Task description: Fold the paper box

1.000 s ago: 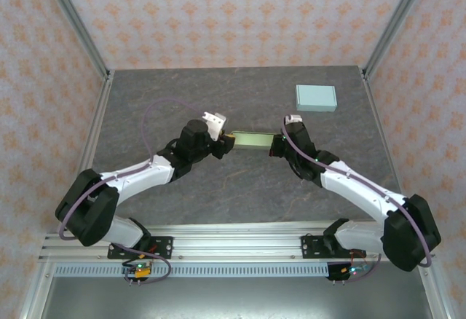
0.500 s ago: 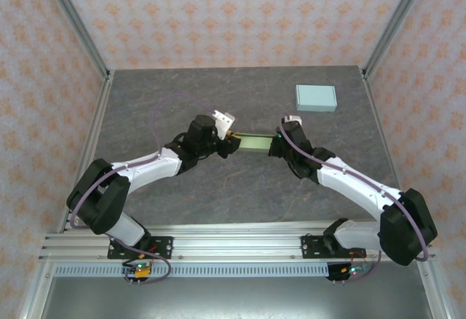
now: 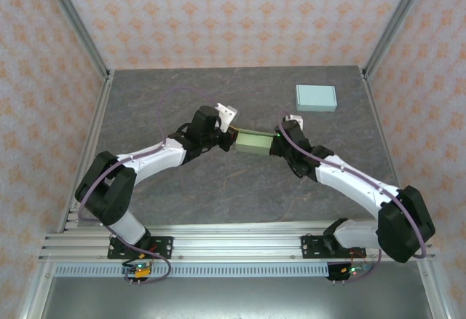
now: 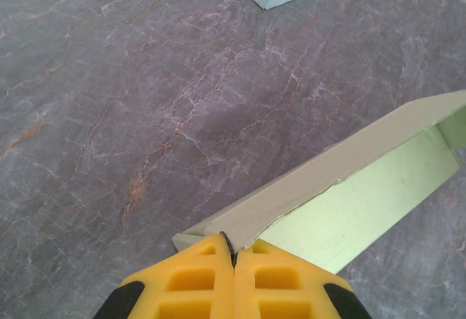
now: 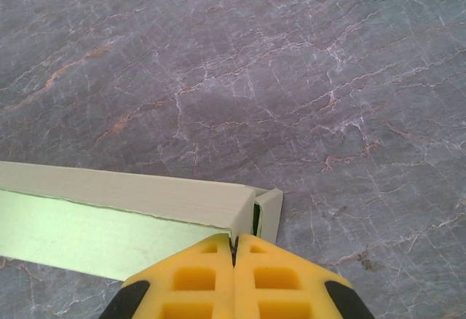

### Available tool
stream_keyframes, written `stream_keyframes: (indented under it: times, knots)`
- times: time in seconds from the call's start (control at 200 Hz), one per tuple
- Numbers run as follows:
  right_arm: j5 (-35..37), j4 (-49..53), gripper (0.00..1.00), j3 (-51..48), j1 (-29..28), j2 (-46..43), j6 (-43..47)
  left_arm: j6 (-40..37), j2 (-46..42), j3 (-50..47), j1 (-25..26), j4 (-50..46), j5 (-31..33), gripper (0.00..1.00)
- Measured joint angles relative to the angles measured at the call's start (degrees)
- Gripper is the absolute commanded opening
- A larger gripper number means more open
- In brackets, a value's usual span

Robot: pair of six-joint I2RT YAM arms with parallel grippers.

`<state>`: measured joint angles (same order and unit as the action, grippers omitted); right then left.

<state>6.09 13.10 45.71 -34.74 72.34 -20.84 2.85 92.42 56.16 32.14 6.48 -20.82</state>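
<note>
My left tool [image 4: 233, 250] has its yellow pads pressed fully together, with the thin card edge at one end of the long, pale green, half-folded paper box [image 4: 342, 210] nipped in the seam between them. My right tool [image 5: 234, 245] is just as tightly closed, pinching the corner at the opposite end, where a short end flap stands up beside the long wall. From overhead the paper box spans the gap between the two tools near the middle of the grey, marble-patterned desk [image 3: 182, 100]. The soft shadow patches under it in both wrist views suggest to me that it is held a little clear of the surface, though I cannot be sure. Its long axis runs across the desk from my left to my right, slightly skewed, with the left end a touch farther from the arm bases. One long wall is creased upright along the far side, and the brighter green panel spreads toward me. I judge we are mid-fold, with both ends secured and the walls only partly formed. The next move calls for the two tools to work together, turning the wall over without pulling the ends apart, since thin card pinched this near its edge could tear or slip. A finished light blue rectangular box [image 3: 316, 97] sits well apart at the far right.
</note>
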Motion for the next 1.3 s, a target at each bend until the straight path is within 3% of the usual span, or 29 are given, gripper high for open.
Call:
stream_keyframes:
  times: [0.506,0.856,0.931,1.141,1.301]
  knots:
    - [5.4,0.15,0.0,0.92,-2.08,2.29,-2.8,13.84,2.62,2.99,0.5,-1.16,1.92,0.0]
    - [6.16,0.22,0.02,0.92,-2.1,2.62,-3.34,14.19,3.58,3.21,1.64,-0.94,5.03,0.0]
    - [6.21,0.22,0.06,0.92,-2.1,2.64,-3.56,12.55,3.74,3.02,2.43,-0.57,7.17,0.0]
    - [5.73,0.15,0.33,0.83,-2.36,2.21,-4.24,9.6,3.76,-0.59,5.05,5.95,12.37,0.0]
    - [2.34,-2.21,0.53,-2.93,-2.36,-4.74,0.72,8.2,4.5,-2.45,6.34,10.45,14.58,0.0]
